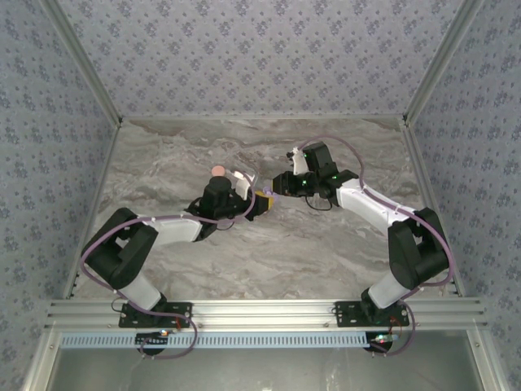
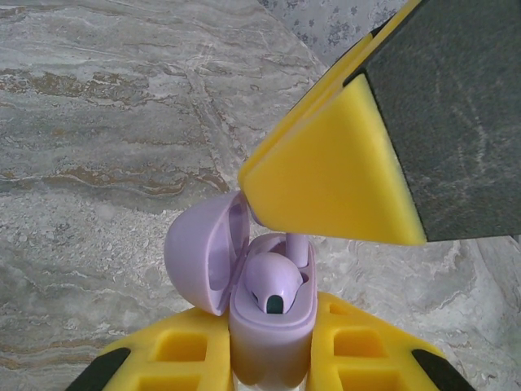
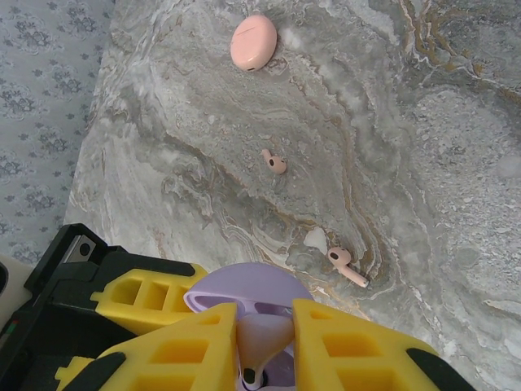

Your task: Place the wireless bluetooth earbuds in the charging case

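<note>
My left gripper (image 2: 264, 326) is closed on the lower body of the purple charging case (image 2: 202, 252), whose lid stands open. My right gripper (image 3: 264, 322) has its jaws narrow around 1 lilac earbud (image 2: 273, 283), which sits in the mouth of this case. On the marble table (image 3: 423, 163) I see 1 pink earbud (image 3: 274, 161) and a 2nd pink earbud (image 3: 346, 265), lying apart. A closed pink case (image 3: 252, 42) lies farther away, well apart from both.

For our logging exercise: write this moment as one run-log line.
left gripper holds open purple case | right gripper grips purple earbud over case | pink case, two pink earbuds on table
</note>
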`<state>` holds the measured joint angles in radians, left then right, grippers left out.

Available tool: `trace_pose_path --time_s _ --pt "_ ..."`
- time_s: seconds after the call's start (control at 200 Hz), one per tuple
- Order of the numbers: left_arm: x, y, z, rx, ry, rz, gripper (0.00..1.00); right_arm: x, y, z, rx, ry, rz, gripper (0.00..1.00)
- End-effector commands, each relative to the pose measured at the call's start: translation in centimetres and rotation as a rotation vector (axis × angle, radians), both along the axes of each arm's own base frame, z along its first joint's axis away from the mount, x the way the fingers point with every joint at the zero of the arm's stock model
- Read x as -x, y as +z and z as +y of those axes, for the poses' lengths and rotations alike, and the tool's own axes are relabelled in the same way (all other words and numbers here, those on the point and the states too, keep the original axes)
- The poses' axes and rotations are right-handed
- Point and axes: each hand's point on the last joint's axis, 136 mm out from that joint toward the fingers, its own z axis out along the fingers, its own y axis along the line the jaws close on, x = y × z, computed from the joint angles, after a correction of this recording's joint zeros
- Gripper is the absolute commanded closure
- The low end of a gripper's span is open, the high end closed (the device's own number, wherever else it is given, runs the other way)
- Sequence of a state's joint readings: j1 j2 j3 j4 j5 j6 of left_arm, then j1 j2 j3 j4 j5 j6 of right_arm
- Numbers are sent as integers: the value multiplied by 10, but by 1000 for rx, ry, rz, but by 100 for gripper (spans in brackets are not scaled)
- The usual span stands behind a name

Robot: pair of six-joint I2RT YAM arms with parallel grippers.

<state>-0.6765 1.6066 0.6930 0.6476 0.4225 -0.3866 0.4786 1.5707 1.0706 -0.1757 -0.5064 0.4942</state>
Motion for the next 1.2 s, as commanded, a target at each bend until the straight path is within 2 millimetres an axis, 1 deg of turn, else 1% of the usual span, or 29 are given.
trace_pose_path --time_s 0.0,0.225,0.425,0.82,0.964,1.194 --pt "-3 17 -8 36 -15 -28 87 0 8 4 2 4 -14 76" --pt "-5 22 -7 42 6 -35 88 4 3 4 25 14 -3 76" --pt "-7 24 -4 33 20 -48 88 5 5 4 38 12 -6 76" --pt "-5 25 -3 26 12 -60 88 7 11 3 49 17 -16 67" --pt "-5 26 -2 15 14 -72 88 5 18 0 61 6 -40 64" --pt "-2 30 1 -4 8 -104 89 4 33 -7 71 -3 -71 62"
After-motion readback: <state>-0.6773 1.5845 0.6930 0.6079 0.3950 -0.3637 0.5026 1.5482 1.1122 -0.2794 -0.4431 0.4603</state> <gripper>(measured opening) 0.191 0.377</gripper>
